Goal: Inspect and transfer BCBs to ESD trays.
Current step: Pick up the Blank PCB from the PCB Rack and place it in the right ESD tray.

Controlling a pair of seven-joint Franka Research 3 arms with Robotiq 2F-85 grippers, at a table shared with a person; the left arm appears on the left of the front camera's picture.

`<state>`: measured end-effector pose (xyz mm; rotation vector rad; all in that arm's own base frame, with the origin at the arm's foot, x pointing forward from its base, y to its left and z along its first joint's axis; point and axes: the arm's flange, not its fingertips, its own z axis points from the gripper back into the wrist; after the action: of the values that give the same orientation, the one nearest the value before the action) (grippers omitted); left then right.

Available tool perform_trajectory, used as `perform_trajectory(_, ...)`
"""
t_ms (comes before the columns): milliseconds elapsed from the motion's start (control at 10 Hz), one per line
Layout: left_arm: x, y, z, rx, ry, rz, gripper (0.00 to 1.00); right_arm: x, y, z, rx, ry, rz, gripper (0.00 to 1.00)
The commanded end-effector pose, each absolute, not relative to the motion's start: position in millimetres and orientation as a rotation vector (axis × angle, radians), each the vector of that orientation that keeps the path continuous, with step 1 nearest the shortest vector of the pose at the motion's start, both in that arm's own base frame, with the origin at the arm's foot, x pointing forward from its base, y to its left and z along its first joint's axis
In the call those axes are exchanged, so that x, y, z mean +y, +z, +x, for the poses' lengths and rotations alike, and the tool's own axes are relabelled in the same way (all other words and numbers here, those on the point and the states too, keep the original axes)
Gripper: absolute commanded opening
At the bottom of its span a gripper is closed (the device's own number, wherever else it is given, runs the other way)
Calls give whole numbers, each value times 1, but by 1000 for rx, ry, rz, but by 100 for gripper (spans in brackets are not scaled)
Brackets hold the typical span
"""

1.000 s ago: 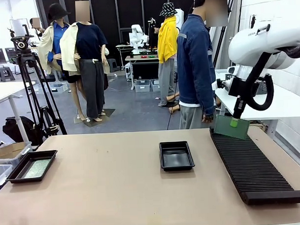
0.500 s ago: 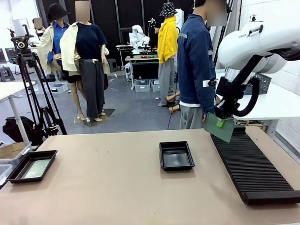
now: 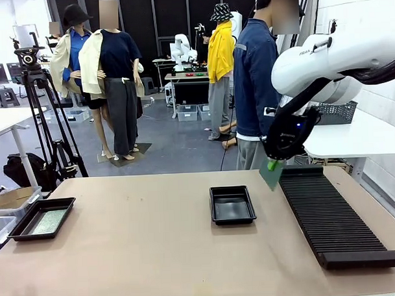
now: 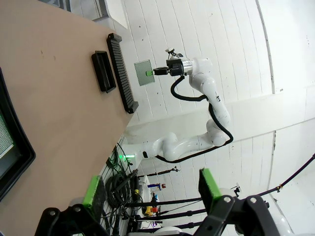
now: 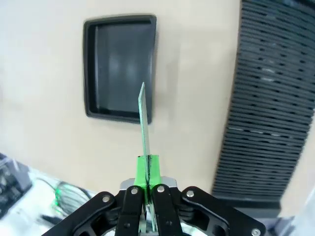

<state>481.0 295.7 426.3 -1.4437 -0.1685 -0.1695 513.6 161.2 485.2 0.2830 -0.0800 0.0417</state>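
Holding a green board (image 3: 272,176) in the air just beside the far end of the rack (image 3: 330,221), on its left, with the right gripper (image 3: 272,163) pinching the board's top edge between green pads. Showing edge-on from the right wrist, over the rim of a black tray (image 3: 214,206) lying left of the rack. Another tray (image 3: 18,227), well apart from the rack at the left edge of the table (image 3: 136,254), carrying a second board (image 3: 49,221). Left gripper (image 4: 152,187) fingers spread wide, gripping nothing.
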Motion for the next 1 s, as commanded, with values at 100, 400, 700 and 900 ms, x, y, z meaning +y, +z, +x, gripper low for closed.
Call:
perform_trajectory(100, 296, 428, 480, -165, -165, -1435, 100, 186, 471, 527, -130, -168, 386, 0)
perform_trajectory(400, 296, 428, 480, -165, -165, -1435, 100, 202, 458, 532, -200, -235, 418, 0)
perform_trajectory(700, 296, 428, 480, -165, -165, -1435, 100, 212, 448, 534, -159, -219, 417, 0)
perform_trajectory(900, 296, 428, 480, -165, -165, -1435, 100, 216, 436, 537, -83, -164, 465, 0)
